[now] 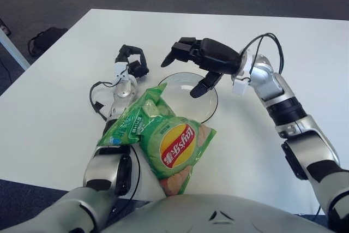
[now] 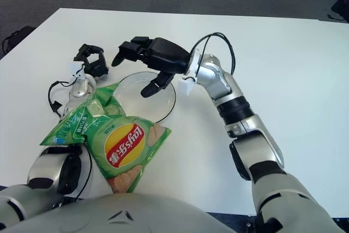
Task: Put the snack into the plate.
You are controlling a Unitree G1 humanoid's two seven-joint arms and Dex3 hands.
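**Snack bag at the plate's near-left rim, right hand poised above the plate**

Snack [image 1: 170, 144]: one green chip bag, lying partly on the desk [image 1: 283, 42] and partly over the left forearm, on the robot's side of the plate [image 1: 210, 110]. Its top corner laps over the plate's near-left rim; the rest of it is outside the plate, so I count the task as not done.

From my seat I see the right hand [image 1: 197, 65] hanging over the far side of the plate, fingers spread wide and holding nothing. Two fingers point left past the plate's far-left rim, and a third hangs down over the plate's middle. I read that pose as a reach toward the bag's upper edge: coming in over the plate lets me pinch that edge and drag the bag straight into the plate.

The left hand [image 1: 132, 61] shows left of the plate, beyond the bag's far-left corner, fingers curled in on themselves and gripping nothing. Its forearm runs alongside and partly under the bag's left edge, which is probably why that side of the bag looks raised and crinkled.

Count: one bag, one plate, two hands. The bag is puffed and slick, so I would expect it to slide rather than lift cleanly unless I catch a crimped seam.
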